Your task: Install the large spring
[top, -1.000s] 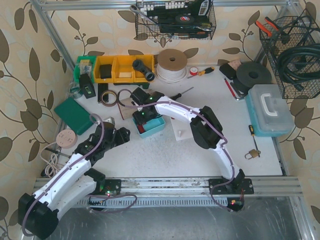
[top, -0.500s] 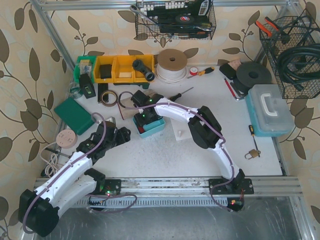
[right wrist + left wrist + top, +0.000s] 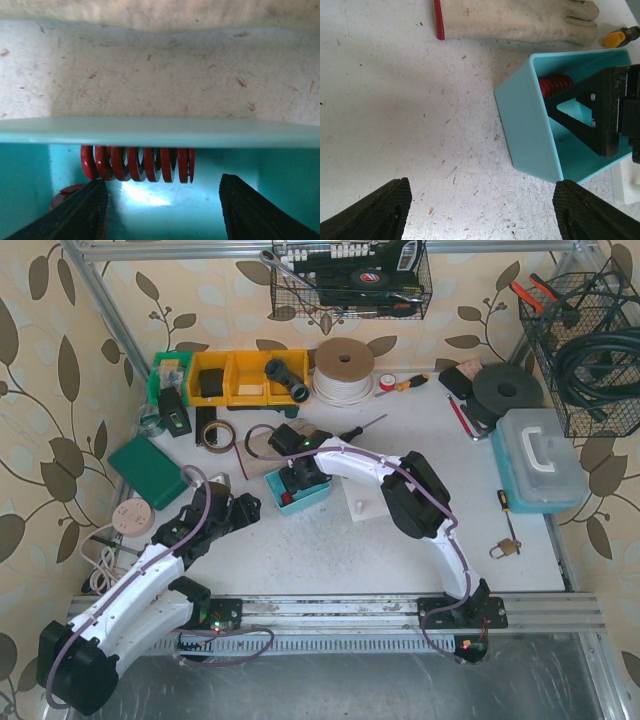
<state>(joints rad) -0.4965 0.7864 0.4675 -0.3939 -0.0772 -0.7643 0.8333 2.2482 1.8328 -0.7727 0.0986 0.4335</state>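
The large red spring (image 3: 137,164) lies on its side inside a teal bin (image 3: 318,494), against the bin's far wall (image 3: 160,131). It also shows in the left wrist view (image 3: 555,86). My right gripper (image 3: 162,200) is open and reaches down into the bin, its fingertips just short of the spring and to either side of it. It touches nothing that I can see. Another red piece (image 3: 62,192) sits by the left finger. My left gripper (image 3: 480,200) is open and empty over bare table, left of the bin (image 3: 530,130).
A white glove (image 3: 520,20) lies beyond the bin. A small white block (image 3: 358,508) stands right of the bin. Yellow bins (image 3: 235,378), a cord spool (image 3: 343,368), a green case (image 3: 145,468) and a teal toolbox (image 3: 540,460) ring the table.
My right gripper has shifted slightly right and nearer over the bin. The left arm has barely moved.
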